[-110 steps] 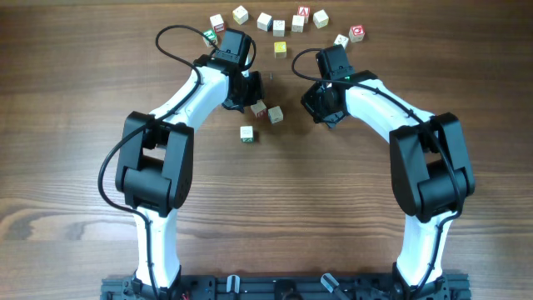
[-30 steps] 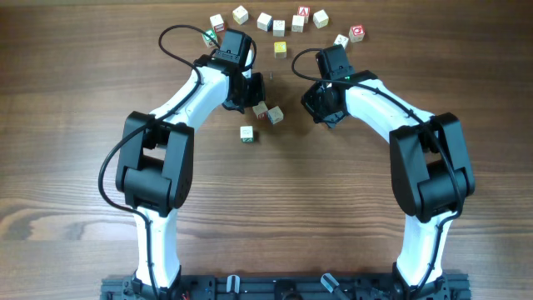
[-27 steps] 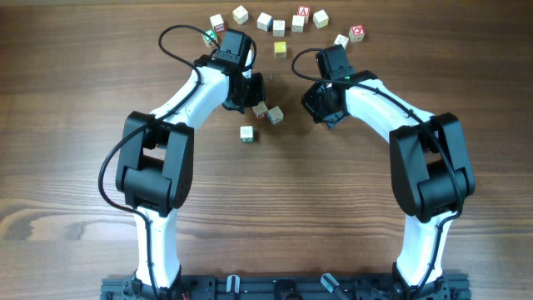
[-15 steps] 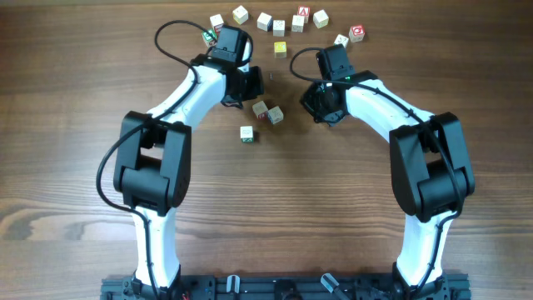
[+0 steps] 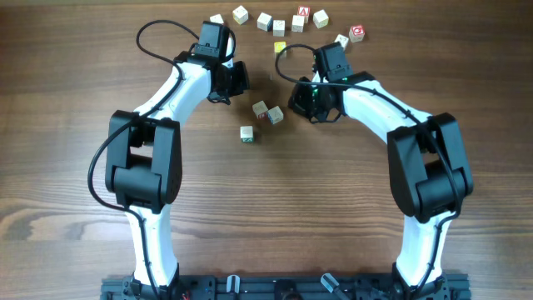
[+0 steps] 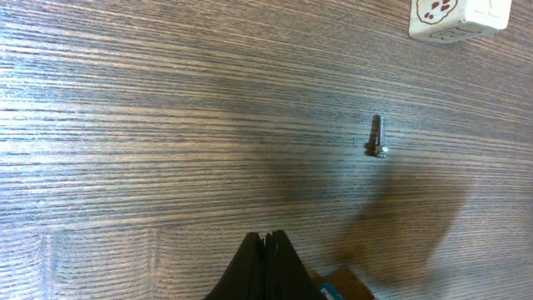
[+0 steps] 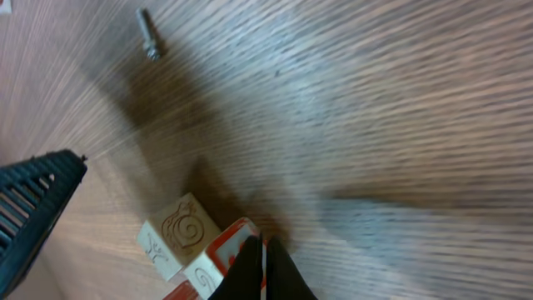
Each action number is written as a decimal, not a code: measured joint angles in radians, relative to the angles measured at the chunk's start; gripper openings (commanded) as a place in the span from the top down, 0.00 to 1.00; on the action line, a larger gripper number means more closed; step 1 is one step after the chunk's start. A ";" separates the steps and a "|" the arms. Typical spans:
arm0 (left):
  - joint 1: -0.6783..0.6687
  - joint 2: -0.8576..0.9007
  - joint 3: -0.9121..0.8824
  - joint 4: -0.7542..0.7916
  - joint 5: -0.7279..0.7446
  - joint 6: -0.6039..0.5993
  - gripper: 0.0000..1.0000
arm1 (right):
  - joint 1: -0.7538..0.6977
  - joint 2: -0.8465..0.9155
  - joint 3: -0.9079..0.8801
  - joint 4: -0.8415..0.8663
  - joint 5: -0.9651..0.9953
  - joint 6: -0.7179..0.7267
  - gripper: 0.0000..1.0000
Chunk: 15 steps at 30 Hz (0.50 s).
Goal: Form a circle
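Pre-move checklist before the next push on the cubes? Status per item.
1. Left end effector shut, nothing held: ok.
2. Right end effector shut, nothing held: ok.
3. Three-cube group forms a ring: not ok. Two cubes sit side by side and the third cube lies apart.
4. Right end effector touching the red-edged cube: cannot tell. The tip is right at its edge.
5. Work area free of debris: not ok. A loose screw lies between the arms.
6. Left end effector clear of cubes: ok. Mostly bare wood lies around its tip.
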 measured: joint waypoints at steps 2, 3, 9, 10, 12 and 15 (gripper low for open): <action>0.000 0.000 0.000 0.000 0.000 0.000 0.96 | 0.013 0.000 0.000 0.000 -0.003 0.000 0.95; 0.000 0.000 0.000 0.000 0.000 0.000 0.96 | 0.022 0.000 0.000 0.000 -0.003 0.000 0.95; 0.000 0.000 0.000 0.000 0.000 0.000 0.96 | 0.047 0.000 0.000 -0.001 -0.003 -0.003 0.95; 0.000 0.000 0.000 0.000 0.000 0.000 0.96 | 0.047 0.000 0.000 -0.001 -0.003 -0.003 0.95; 0.000 0.000 0.000 0.000 0.000 0.000 0.96 | 0.047 0.000 0.000 -0.006 -0.003 -0.003 0.95; 0.000 0.000 0.000 0.000 0.000 0.000 0.96 | 0.047 0.000 0.000 -0.019 0.001 -0.003 0.95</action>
